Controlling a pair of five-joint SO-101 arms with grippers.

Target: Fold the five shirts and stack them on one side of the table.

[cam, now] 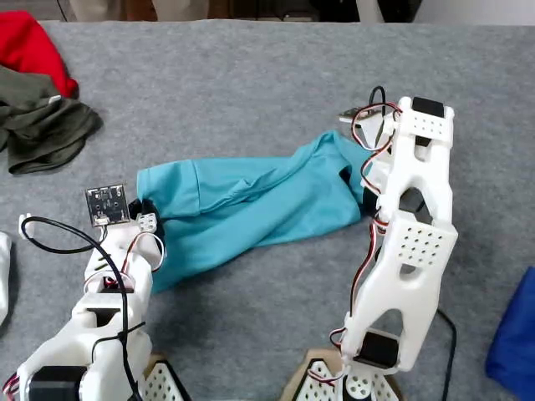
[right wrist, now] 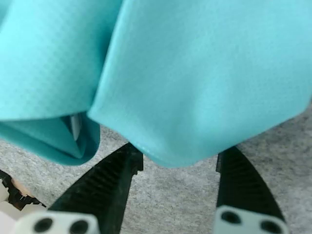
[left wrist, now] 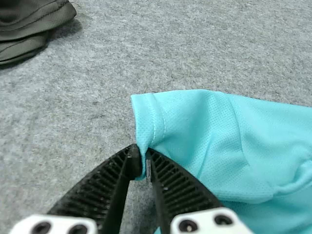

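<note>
Teal mesh cloth sits closest to both wrist cameras. My left gripper (left wrist: pixel 143 165) is clamped on a small pinch at the corner of the teal shirt (left wrist: pixel 234 141). Its ribbed black jaws are pressed together with the hem caught between them.

My right gripper (right wrist: pixel 181 157) has its jaws spread wide. A fold of the same shirt hangs just above and between the tips, but from that close view I cannot say for sure whether the cloth touches either jaw.

Looking down from the high view, a blue garment (cam: pixel 514 334) lies at the near right edge of the grey felt table (cam: pixel 251 75). A sliver of white cloth (cam: pixel 3 276) shows at the near left edge.

The teal shirt stretches across the middle of the table between my two arms, crumpled and not folded. One end is at the left gripper and the other is bunched beneath the right arm's white wrist.

Farther off, toward the far left corner, an olive shirt (cam: pixel 42 125) lies in a loose heap. A red shirt (cam: pixel 29 46) lies just beyond it, touching it, at the table's far edge.
</note>
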